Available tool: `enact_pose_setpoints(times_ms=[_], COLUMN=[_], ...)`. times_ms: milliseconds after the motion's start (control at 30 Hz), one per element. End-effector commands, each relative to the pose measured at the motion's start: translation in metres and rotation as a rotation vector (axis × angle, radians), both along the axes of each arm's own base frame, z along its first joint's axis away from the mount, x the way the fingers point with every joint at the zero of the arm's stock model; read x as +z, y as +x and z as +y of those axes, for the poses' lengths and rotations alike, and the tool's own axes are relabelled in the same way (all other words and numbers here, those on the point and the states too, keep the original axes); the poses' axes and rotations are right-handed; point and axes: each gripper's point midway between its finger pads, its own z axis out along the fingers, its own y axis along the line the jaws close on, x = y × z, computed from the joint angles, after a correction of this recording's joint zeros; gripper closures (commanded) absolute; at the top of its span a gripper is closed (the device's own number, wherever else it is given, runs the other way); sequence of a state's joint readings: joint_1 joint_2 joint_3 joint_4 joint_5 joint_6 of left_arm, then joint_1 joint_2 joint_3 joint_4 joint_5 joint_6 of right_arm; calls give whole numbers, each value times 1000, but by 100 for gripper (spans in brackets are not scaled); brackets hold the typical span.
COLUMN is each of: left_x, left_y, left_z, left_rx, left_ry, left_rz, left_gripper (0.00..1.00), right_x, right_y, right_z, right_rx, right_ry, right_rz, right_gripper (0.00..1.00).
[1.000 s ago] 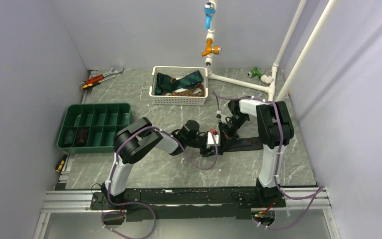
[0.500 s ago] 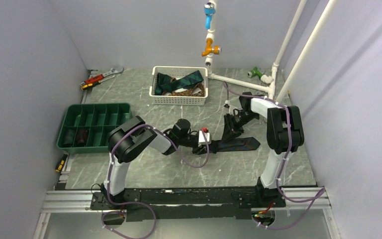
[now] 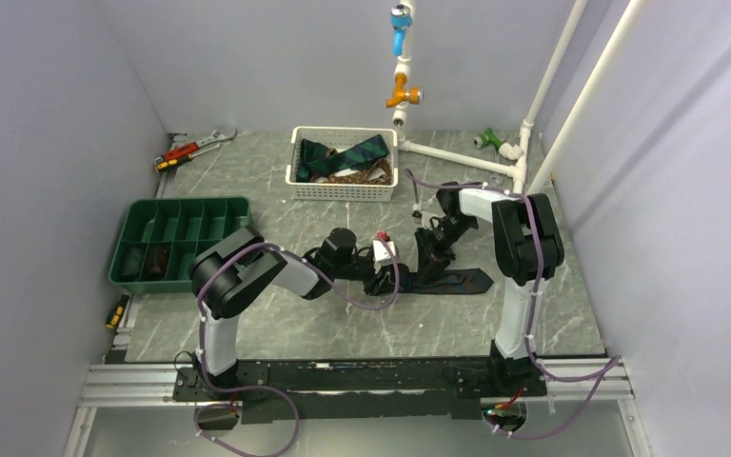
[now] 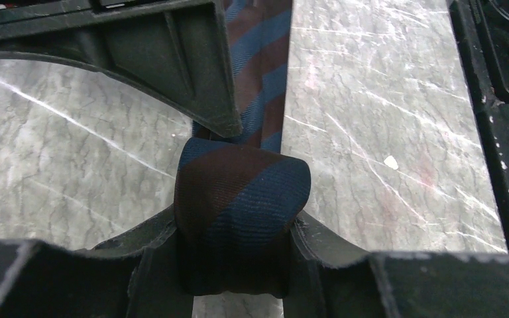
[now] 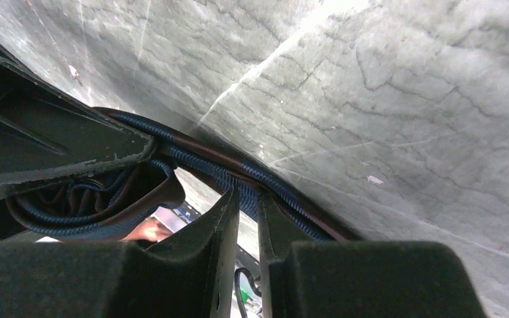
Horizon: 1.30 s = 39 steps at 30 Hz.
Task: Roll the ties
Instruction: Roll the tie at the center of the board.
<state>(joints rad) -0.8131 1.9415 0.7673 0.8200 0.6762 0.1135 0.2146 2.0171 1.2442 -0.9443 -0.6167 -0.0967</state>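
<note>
A navy and maroon striped tie point(image 3: 452, 279) lies flat on the marble table between the arms, its pointed wide end to the right. Its left end is wound into a roll point(image 4: 242, 199). My left gripper point(image 4: 237, 248) is shut on that roll, one finger pressing each side. My right gripper point(image 3: 433, 249) stands just right of the roll, over the tie's flat strip. In the right wrist view its jaws point(image 5: 248, 202) are almost together, with the tie's edge point(image 5: 275, 185) at the tips. One right finger point(image 4: 172, 59) shows in the left wrist view above the roll.
A white basket point(image 3: 343, 190) holding more ties point(image 3: 347, 157) stands at the back centre. A green divided tray point(image 3: 179, 238) sits at the left. Wrench and red pliers point(image 3: 195, 148) lie at the back left, white pipes point(image 3: 457, 157) at the back right.
The left gripper closed on the roll and drew it leftward, dragging the tie along. The right gripper swung away toward the back, then returned to the strip beside the roll.
</note>
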Motion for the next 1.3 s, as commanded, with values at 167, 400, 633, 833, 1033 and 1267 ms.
enact_pose_setpoints(times_ms=[167,400,633,833,1033,1267], left_x=[-68,-88,-86,-84,-84,-72], left_y=[8,5,-1,-2,-5,-13], left_z=[42,57,53,51,48,40], left_rx=[88,94,82,71,60,-27], left_ry=[295,409,402,396,391,327], left_rz=[-42,-12,45,56,90,46], left_gripper=[66,64,66,65,62,49], right_x=[-23,55,77,73,35,11], right_y=[48,24,6,4,2,20], right_z=[-17,33,43,47,51,18], right_rx=[87,19,-18,-17,53,25], right_ry=[-122,243,345,352,264,102], right_rz=[-168,-140,-121,-103,-76,-92], right_gripper=[75,48,46,38,57,100])
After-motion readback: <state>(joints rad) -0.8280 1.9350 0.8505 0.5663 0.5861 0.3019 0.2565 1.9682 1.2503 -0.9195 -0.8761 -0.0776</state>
